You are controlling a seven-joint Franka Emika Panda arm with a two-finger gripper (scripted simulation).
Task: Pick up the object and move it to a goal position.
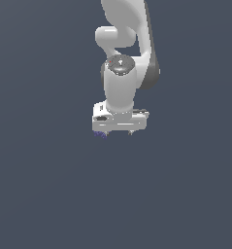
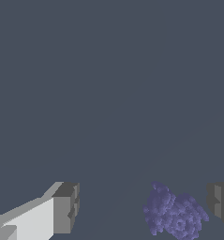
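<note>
The object is a small purple-blue spiky lump on the dark grey floor. In the wrist view it lies between my two fingers, much nearer one finger than the other finger, touching neither. My gripper is open, with a wide gap. In the exterior view only a sliver of the object shows beneath the exterior view's left end of the white hand, and my gripper hangs low over the floor, its fingers mostly hidden by the hand.
The white arm rises behind the hand to the top of the exterior view. Around it lies a plain dark grey floor with no other objects and no visible goal marker.
</note>
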